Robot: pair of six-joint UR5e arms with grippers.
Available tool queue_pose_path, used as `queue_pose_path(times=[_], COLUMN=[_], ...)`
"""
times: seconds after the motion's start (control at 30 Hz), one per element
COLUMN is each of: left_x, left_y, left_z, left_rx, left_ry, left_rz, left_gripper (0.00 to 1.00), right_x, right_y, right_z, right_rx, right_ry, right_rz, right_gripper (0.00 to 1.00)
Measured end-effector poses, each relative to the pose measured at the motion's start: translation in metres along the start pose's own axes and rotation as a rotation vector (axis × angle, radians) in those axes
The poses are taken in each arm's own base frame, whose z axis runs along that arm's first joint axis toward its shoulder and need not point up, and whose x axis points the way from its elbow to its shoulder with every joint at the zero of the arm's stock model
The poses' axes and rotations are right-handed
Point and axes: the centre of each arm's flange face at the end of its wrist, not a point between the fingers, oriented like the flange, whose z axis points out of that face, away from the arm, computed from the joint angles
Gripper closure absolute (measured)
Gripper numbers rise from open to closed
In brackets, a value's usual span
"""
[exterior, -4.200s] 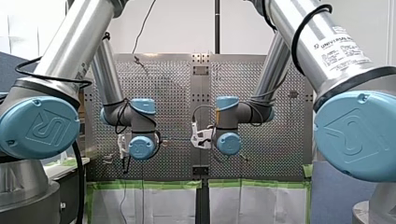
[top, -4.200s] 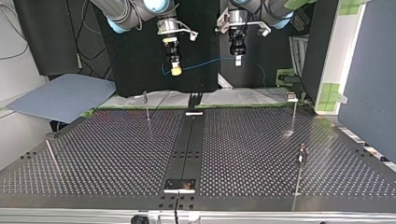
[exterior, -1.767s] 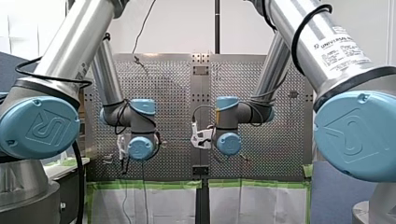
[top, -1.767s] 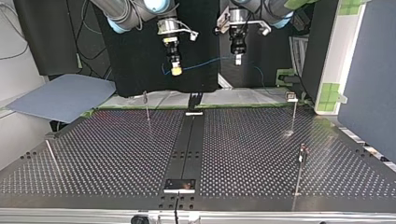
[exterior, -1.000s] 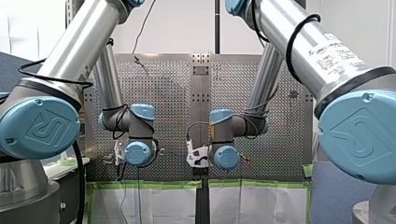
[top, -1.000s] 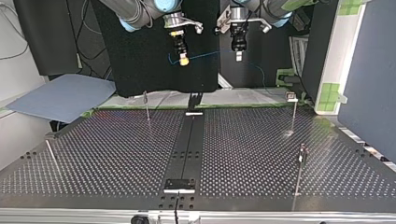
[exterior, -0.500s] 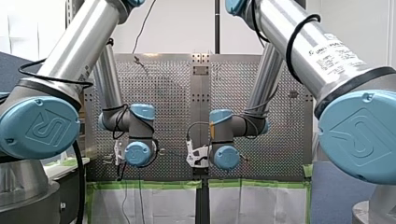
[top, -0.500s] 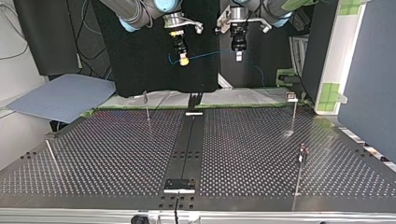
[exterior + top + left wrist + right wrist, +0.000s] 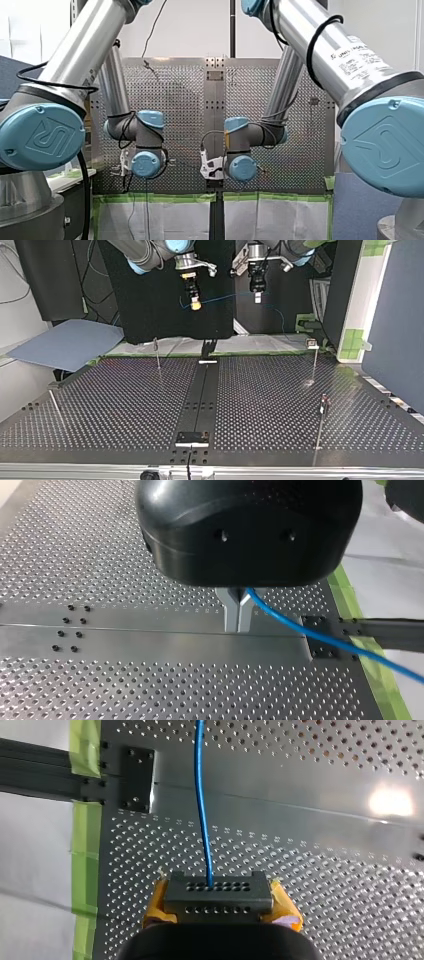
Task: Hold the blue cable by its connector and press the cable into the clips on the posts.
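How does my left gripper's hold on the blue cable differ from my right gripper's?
My left gripper has slim metal fingers shut on the bare blue cable; my right gripper has yellow pads shut on the cable's black connector. Both are in front of the upright perforated board with the cable strung between them.

Upright perforated metal board — dark centre rail, green tape along one edge. White wall beyond in the front view. In the top view, black panels behind; blue-grey sheet at left, blue partition at right.
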Motion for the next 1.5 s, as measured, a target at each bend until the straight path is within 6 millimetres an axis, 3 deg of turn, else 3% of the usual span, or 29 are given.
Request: queue_pose_path(times=[0.6,1.03,1.5], left_x=[-0.045,-0.105,-0.167], left_y=[0.018,0.008,0.009], left_z=[0.001,0.023,0.037], left_rx=[-0.134,-0.191,-0.24], left_ry=[-0.013,-0.091,-0.157], left_rz=[-0.019,-0.141,-0.223], left_gripper=[1.0,1.0,1.0], right_x=[0.085,0.184,0.288], right_y=[0.009,0.008,0.013], right_z=[0.006,0.024,0.02], right_rx=[-0.012,0.087,0.138], right_ry=[0.053,0.161,0.273], right_rz=[0.172,0.209,0.229], right_gripper=[1.0,1.0,1.0])
